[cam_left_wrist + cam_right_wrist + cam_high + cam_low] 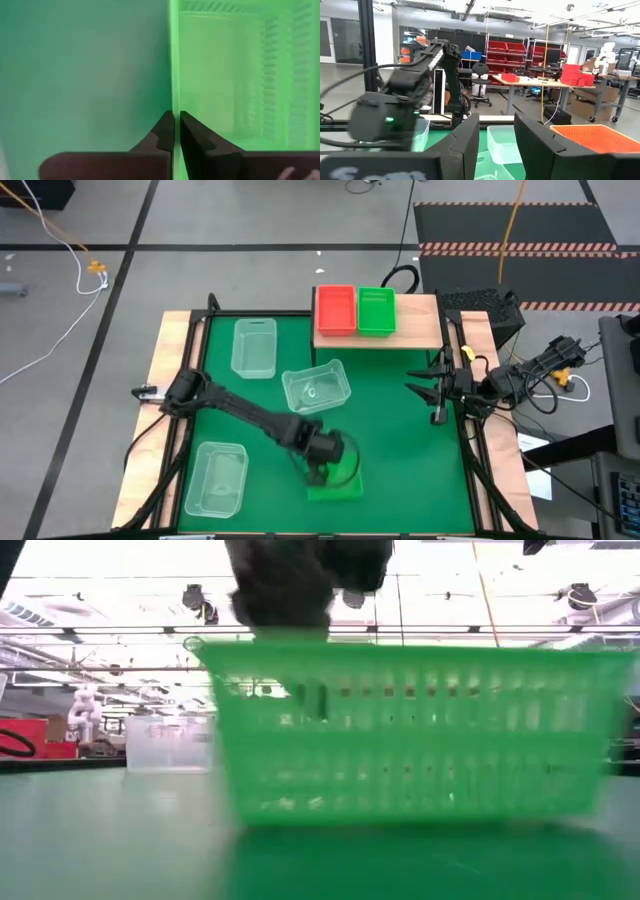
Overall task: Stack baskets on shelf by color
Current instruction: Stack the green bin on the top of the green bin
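Note:
A green basket stands on the green mat near the table's front edge, filling the low view. My left gripper is shut on its wall at the left side. On the wooden shelf at the far edge, a red basket and another green basket stand side by side. My right gripper waits open at the table's right side, its fingers on nothing. My left gripper pinches the green basket's upright wall at its rim, one finger outside the basket and one inside. The fingers come steeply from above and lie across the rim. The basket stands upright with its bottom on the mat.
Three clear baskets lie on the mat: one far left, one tilted at the middle, one at the near left. Free mat lies between the held basket and the shelf on the right half.

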Controlling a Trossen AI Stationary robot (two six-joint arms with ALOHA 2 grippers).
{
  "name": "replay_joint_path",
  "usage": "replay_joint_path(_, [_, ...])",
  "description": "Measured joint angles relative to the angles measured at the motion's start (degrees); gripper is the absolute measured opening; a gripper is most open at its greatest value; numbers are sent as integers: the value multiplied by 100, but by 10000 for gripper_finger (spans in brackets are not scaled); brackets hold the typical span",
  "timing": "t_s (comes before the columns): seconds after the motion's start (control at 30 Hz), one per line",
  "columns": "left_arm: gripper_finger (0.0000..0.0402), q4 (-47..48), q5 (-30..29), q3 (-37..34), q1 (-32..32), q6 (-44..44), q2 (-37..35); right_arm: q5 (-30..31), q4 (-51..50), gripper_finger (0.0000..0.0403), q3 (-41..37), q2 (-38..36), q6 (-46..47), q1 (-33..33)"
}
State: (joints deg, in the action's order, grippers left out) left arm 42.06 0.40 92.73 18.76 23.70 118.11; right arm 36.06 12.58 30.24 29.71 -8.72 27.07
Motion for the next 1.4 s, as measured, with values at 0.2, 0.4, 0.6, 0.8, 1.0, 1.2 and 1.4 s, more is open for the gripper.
replay_joint_path(0.2, [57,-136,-504,-2,-364,958,-109,-5,-8,116,0,6,52,0])
replay_joint_path(0.4, [84,-464,-318,0,-379,168,-208,-7,-61,116,0,4,43,0])
replay_joint_path(0.6, [145,-480,-580,18,-163,-1271,-339,-9,-68,116,0,5,79,0])
replay_joint_path(0.8, [178,587,-248,22,355,-3648,-606,-9,-72,116,-1,46,61,0])
replay_joint_path(1.0, [166,8,-453,26,509,-4786,-396,-12,4,116,0,86,67,-7])
replay_joint_path(1.2, [135,360,-392,21,512,-4946,-131,-12,4,116,-2,175,157,-7])
replay_joint_path(1.4, [104,374,-399,22,469,-4944,-103,-14,16,116,-2,186,61,-7])
